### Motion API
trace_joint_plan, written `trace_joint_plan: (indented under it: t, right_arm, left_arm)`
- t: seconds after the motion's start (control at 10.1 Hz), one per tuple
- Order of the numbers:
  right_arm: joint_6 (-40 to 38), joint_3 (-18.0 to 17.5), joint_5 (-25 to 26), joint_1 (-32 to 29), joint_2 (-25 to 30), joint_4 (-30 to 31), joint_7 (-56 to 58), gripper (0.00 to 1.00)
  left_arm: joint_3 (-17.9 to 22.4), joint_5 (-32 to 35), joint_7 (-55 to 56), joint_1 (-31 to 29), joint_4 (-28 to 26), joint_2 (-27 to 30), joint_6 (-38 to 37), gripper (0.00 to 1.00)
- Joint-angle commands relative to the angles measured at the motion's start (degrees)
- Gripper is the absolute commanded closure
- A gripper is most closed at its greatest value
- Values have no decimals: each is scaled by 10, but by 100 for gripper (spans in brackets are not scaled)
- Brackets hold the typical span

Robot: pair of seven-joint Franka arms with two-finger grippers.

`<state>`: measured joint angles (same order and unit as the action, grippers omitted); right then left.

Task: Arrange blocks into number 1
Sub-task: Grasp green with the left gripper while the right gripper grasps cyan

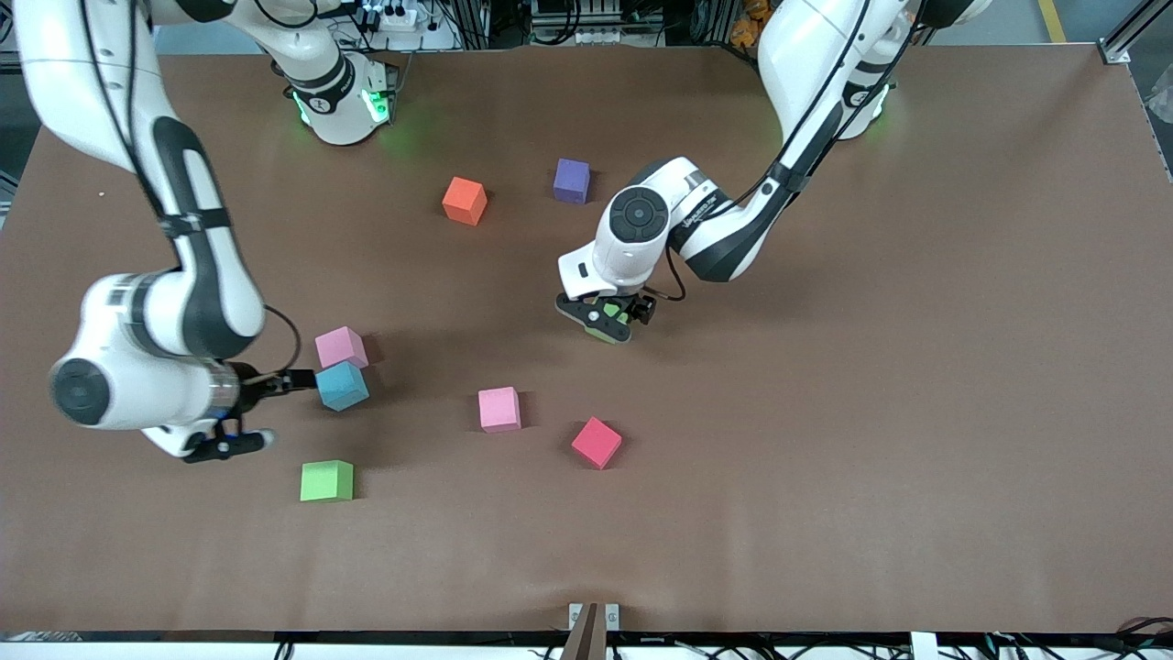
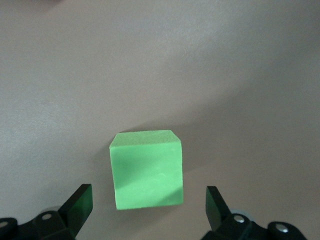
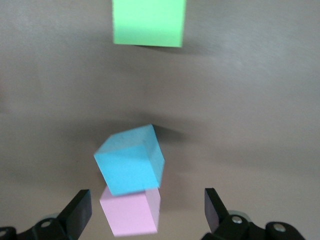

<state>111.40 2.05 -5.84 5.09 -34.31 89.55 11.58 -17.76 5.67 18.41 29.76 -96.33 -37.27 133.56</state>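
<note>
I read no writing on any block. My left gripper (image 2: 147,210) stood low over the desk (image 1: 825,412), fingers spread wide about a green block (image 2: 146,169) that sat square, untouched. My right gripper (image 3: 145,215) was also spread, just beside the blue block (image 1: 342,385), turned cornerwise, touching a pink block (image 1: 341,347).

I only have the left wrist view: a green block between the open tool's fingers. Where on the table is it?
Observer: The green block sits mid-table, nearer the front camera than the purple block, left tool around it.
Operator: Any other green one?
Observer: Yes, a second green block lies toward the right arm's end.
Operator: And the right arm?
Observer: The right tool is open beside the blue block, which touches a pink block.
</note>
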Motion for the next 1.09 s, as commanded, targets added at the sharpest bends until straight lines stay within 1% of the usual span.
trace_joint_plan:
  t: [0.0,0.1,0.2,0.3,0.49,0.69,0.79,0.89,0.99]
  right_arm:
    - [42,2,45,36,16,39,11,0]
    - [55,2,44,35,16,45,57,0]
    - [88,2,44,34,16,65,89,0]
    - [121,2,44,37,16,83,102,0]
    - [137,2,44,51,6,89,106,0]
    - [142,1,43,56,6,105,106,0]
    - [142,1,42,56,5,109,106,0]
    - [142,1,42,56,4,112,106,0]
    - [143,1,42,55,0,112,106,0]
  left_arm:
    - [6,21,15,7,9,-13,12,0]
    - [6,26,15,9,10,-20,22,0]
    - [8,34,18,14,9,-28,34,0]
    - [8,37,19,14,10,-34,36,0]
    - [13,37,22,14,10,-42,47,0]
    - [20,38,30,21,8,-46,50,68]
    - [20,38,46,21,7,-46,50,100]
    - [20,38,70,21,6,-46,50,100]
    - [19,39,119,21,5,-40,45,100]
